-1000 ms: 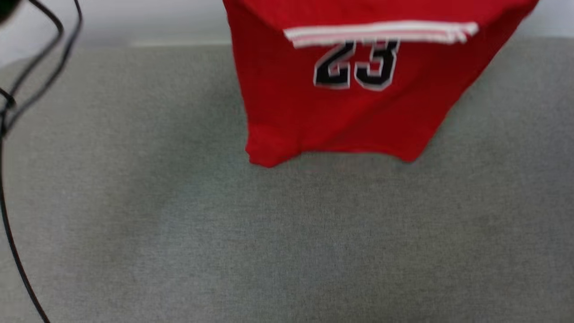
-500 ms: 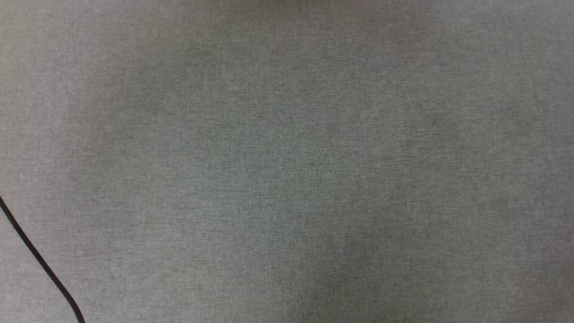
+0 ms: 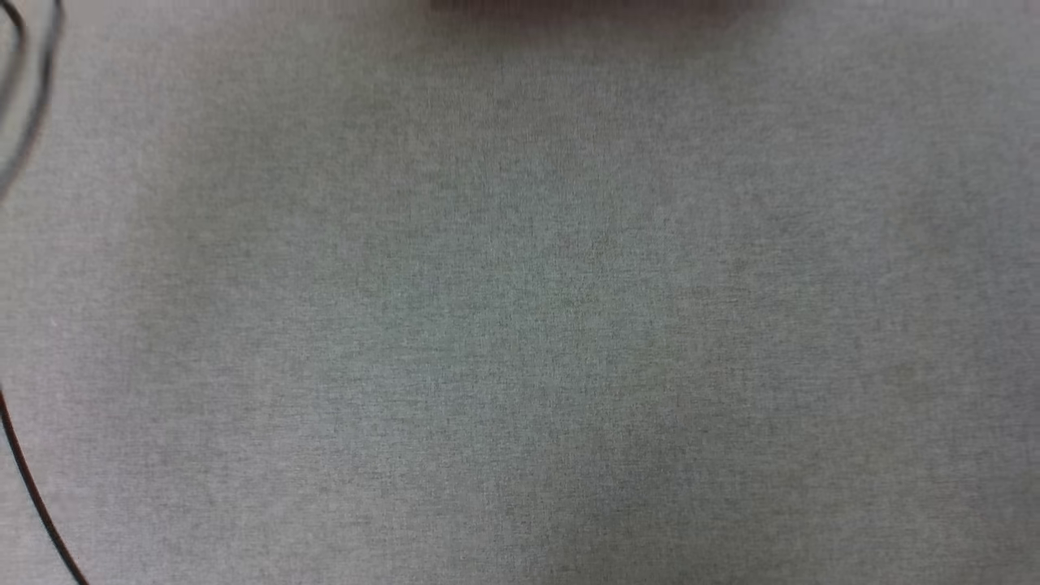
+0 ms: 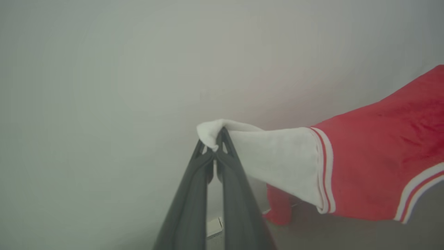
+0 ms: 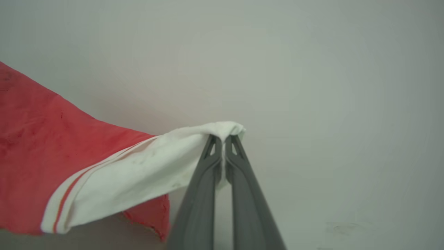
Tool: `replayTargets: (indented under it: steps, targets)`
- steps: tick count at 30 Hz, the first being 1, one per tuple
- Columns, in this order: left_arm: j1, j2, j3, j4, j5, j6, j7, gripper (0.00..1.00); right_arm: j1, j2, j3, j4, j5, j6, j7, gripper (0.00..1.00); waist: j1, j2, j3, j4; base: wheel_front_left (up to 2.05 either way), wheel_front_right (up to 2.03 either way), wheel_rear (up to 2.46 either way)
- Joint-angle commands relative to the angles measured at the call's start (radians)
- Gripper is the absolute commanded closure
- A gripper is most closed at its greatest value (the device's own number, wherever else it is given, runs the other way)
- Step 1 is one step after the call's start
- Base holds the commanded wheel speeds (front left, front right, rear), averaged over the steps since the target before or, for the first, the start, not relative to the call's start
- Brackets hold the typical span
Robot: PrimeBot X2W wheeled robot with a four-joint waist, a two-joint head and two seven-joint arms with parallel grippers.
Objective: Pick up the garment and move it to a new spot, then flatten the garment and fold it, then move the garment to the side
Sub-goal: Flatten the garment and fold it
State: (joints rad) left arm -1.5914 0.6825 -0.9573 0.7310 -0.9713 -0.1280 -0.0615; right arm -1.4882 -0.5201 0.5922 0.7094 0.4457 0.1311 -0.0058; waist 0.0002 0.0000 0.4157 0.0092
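Note:
The garment (image 4: 374,156) is a red jersey with white sleeves and red-white stripe trim, and it hangs stretched in the air between both grippers. My left gripper (image 4: 216,139) is shut on the tip of one white sleeve (image 4: 277,163), with the red body sagging away to the right in the left wrist view. My right gripper (image 5: 223,140) is shut on the other white sleeve (image 5: 138,170), and the red body (image 5: 31,132) trails off to the left. The lettering and "23" are out of view.
The head view looks down on a flat grey fabric surface (image 3: 520,325). A black cable (image 3: 32,487) runs along its left edge, with more blurred cable loops (image 3: 36,81) at the top left. A dark, blurred band (image 3: 585,4) lies along the top edge. A pale wall stands behind the garment.
The head view has shifted. A second ago the red garment with "23" hung at its top; it left the picture half a second ago, and now a dark band edges the top.

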Motion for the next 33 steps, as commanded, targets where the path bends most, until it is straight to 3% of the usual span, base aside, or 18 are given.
replayTargets:
  steps: [1,6,13,23,33]
  targets:
    - [0.084,0.014,-0.007,-0.012,-0.023,0.0,-0.034,1.0,0.074,-0.009,0.028,0.011,0.029,-0.001,-0.033,1.0,-0.0002,0.0,-0.037,-0.002,0.0,0.0,0.0]
    - [0.257,0.043,-0.023,-0.053,-0.056,-0.001,-0.102,1.0,0.228,-0.04,0.095,-0.006,0.085,-0.001,-0.079,1.0,-0.0002,0.0,-0.101,-0.003,0.0,0.0,0.0]
    - [0.667,0.104,-0.048,-0.207,-0.147,0.095,-0.178,1.0,0.591,-0.136,0.179,-0.139,0.195,-0.001,-0.118,1.0,-0.0002,0.0,-0.253,0.0,0.0,0.0,0.0]
    - [1.038,0.197,-0.077,-0.382,-0.207,0.214,-0.199,1.0,1.003,-0.233,0.112,-0.29,0.262,-0.001,-0.077,1.0,-0.0002,0.0,-0.405,0.013,0.0,0.0,0.0]
    - [1.339,0.283,-0.033,-0.556,-0.304,0.328,-0.205,1.0,1.446,-0.292,-0.052,-0.47,0.308,-0.001,0.081,1.0,-0.0002,0.0,-0.469,0.036,0.0,0.0,0.0]
